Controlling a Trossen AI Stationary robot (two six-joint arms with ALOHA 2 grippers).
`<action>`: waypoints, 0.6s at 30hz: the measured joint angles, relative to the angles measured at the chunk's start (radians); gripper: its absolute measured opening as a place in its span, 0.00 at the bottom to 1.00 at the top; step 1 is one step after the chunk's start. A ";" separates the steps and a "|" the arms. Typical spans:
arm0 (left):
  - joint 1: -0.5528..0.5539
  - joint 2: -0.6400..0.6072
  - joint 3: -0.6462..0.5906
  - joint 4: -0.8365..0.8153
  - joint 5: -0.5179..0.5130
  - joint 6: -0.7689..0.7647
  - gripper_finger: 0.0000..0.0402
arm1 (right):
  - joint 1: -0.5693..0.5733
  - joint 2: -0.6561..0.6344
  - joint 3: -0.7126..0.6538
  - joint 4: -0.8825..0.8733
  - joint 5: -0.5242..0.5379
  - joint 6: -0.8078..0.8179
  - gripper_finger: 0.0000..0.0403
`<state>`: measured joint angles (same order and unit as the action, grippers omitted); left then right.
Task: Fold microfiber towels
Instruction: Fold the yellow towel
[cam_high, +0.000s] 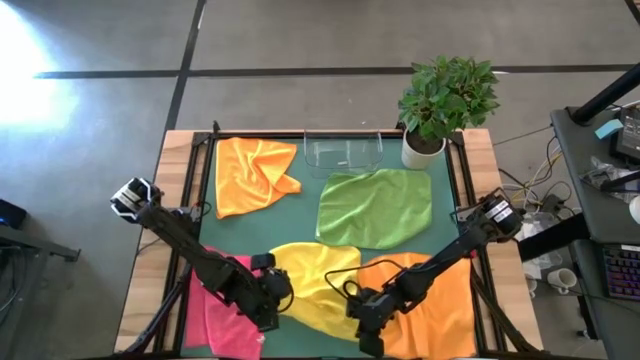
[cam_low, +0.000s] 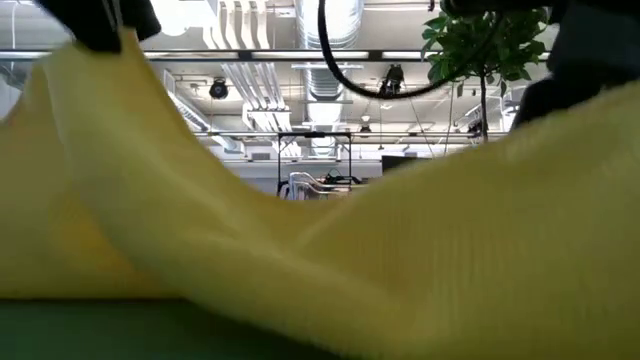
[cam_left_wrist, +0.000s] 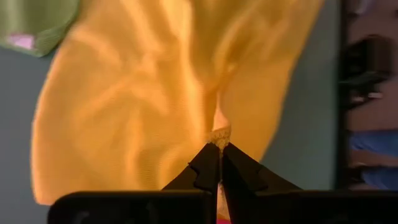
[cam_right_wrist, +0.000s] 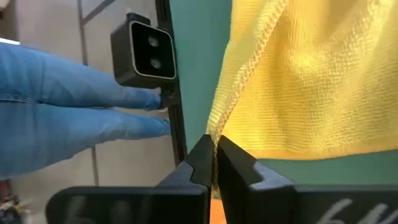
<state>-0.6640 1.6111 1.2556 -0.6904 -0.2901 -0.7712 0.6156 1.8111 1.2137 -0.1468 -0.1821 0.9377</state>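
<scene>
While both hands, left (cam_left_wrist: 219, 163) and right (cam_right_wrist: 213, 163), pinch the yellow towel (cam_high: 315, 275), it blocks the low view.

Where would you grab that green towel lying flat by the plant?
Probably a corner: the lime green towel lies spread flat, so only its edges offer a lip. Its near corner, beside the yellow towel, looks clearest, coming from above; the plant crowds the far corner.

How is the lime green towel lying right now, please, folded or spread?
Spread: the lime green towel lies open and flat on the green mat, with no layer doubled over.
</scene>
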 joint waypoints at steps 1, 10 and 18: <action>-0.001 -0.010 0.003 0.001 0.011 0.009 0.00 | 0.004 0.000 0.025 -0.042 0.003 0.004 0.02; -0.029 -0.115 -0.001 -0.010 0.045 0.052 0.00 | 0.056 -0.001 0.288 -0.393 0.187 0.005 0.02; -0.069 -0.222 0.000 -0.054 0.023 0.105 0.00 | 0.067 -0.001 0.500 -0.658 0.374 0.005 0.02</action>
<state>-0.7334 1.3889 1.2560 -0.7441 -0.2668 -0.6659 0.6827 1.8099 1.7133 -0.8043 0.1922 0.9424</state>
